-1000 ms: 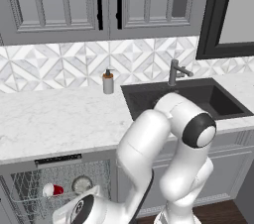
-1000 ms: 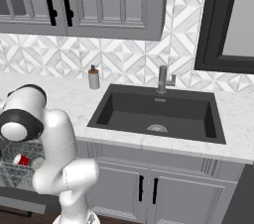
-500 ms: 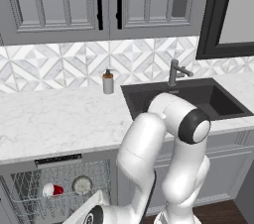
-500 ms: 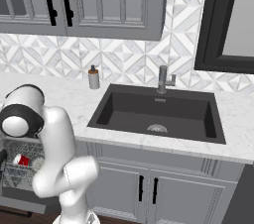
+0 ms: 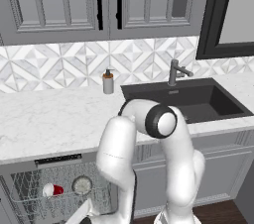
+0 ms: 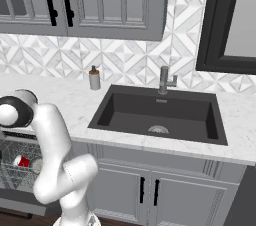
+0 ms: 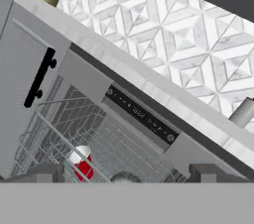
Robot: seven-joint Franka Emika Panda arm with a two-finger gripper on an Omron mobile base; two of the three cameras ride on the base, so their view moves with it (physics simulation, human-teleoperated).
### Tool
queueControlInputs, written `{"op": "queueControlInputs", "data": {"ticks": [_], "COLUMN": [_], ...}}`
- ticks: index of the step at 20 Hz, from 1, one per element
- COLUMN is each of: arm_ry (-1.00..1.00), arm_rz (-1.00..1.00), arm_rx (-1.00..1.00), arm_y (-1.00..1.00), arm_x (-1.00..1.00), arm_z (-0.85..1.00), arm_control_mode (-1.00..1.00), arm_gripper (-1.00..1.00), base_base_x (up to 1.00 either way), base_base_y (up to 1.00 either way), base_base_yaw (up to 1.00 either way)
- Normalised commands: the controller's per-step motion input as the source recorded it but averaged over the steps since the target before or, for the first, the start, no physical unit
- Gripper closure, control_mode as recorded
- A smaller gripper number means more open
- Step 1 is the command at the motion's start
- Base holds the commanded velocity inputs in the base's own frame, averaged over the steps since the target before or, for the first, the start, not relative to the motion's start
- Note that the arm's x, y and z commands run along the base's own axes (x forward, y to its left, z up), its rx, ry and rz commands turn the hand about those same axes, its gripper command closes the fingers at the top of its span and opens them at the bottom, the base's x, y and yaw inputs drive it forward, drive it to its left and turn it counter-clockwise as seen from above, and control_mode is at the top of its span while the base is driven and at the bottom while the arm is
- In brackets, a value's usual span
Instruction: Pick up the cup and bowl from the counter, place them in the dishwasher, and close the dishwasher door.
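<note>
A: Claw is down low, in front of the open dishwasher. I can't tell if it's wide or narrow; from the left base camera it's cut off at the frame edge, and the hand camera catches just the tips.

B: Holding anything?

A: Nothing visible between the tips. Cup lies on its side in the rack, white mouth to the left as the left camera sees it. Bowl stands on edge just beside it. Both are off the counter.

B: So the door is what's left.

A: That's my reading. The door itself I can make out here; it shows at the lower left of the right base camera's view.

B: Risks?

A: Three, as I judge it. The arm is folded hard, elbow high by the sink, hand near the floor, so it may run short of reach or jam a joint swinging the door up. The rack looks pulled out some; if so, the door would stop against it. And a rough push could jolt the rack and roll the cup.

B: The soap bottle?

A: Well apart, back by the wall. No risk.
</note>
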Motion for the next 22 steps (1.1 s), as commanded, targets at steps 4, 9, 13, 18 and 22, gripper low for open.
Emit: {"op": "queueControlInputs", "data": {"ticks": [4,9,13,18,22], "arm_ry": [-0.28,-0.30,-0.37,-0.32,-0.19], "arm_rz": [-0.07,-0.23,-0.31,-0.23,-0.09], "arm_rx": [0.00,0.00,-0.04,-0.02,-0.02], "arm_y": [0.05,0.00,0.00,0.02,0.17], "arm_x": [-1.00,-0.55,-0.05,0.04,0.56], "arm_z": [-0.59,-1.00,-0.71,-0.57,-0.51], "arm_control_mode": [-1.00,-1.00,-1.00,-1.00,-1.00], "arm_gripper": [-1.00,-1.00,-1.00,-1.00,-1.00], "base_base_x": [0.00,0.00,0.00,0.00,0.00], "base_base_y": [0.00,0.00,0.00,0.00,0.00], "base_base_yaw": [0.00,0.00,0.00,0.00,0.00]}}
